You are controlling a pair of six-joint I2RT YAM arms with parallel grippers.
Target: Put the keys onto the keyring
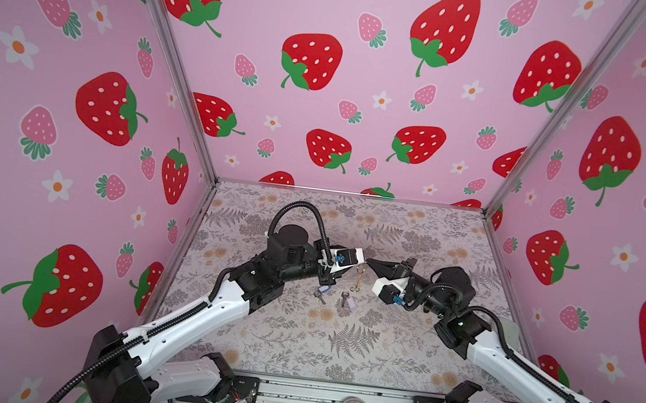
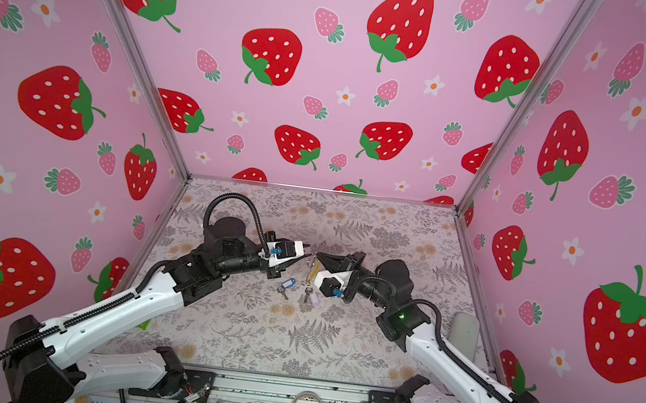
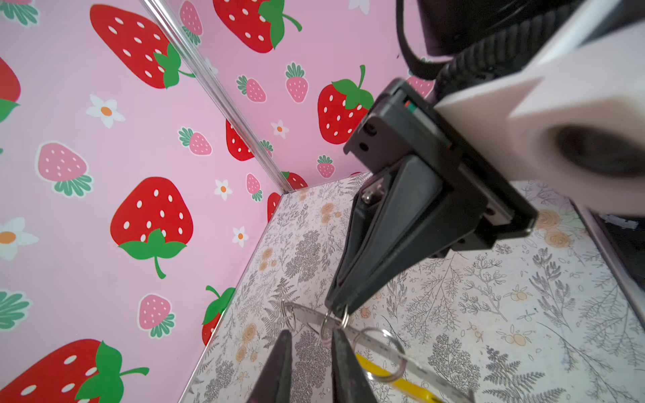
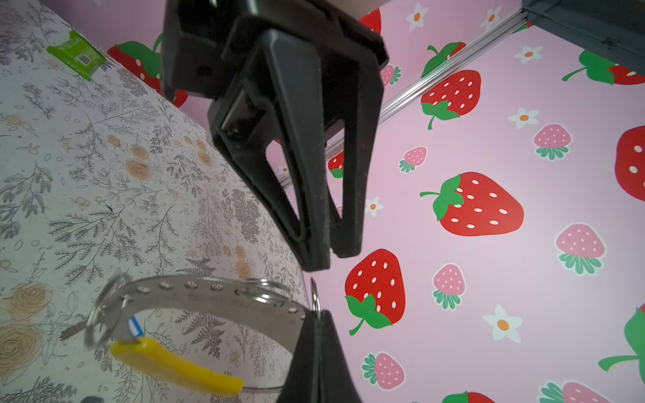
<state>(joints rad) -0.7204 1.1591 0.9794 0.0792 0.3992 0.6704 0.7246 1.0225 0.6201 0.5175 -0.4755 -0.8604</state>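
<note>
Bimanual handover in mid-air: the right gripper (image 3: 336,308) clamps shut on the keyring (image 4: 209,296), holding the thin grey perforated band and its yellow section (image 4: 174,363) above the floral table (image 1: 337,346). The left gripper (image 4: 330,256), its jaws narrowly parted and empty, hovers just beside the keyring's held end. Below the keyring, flat on the table, lie the blue-tagged key (image 2: 286,286) and, near it, the lilac-tagged key (image 2: 312,295). Both look light, stiff and slippery, so the plastic tag probably offers the surer pinch. The band seems springy, with its small split rings (image 4: 265,296) free to swing.
</note>
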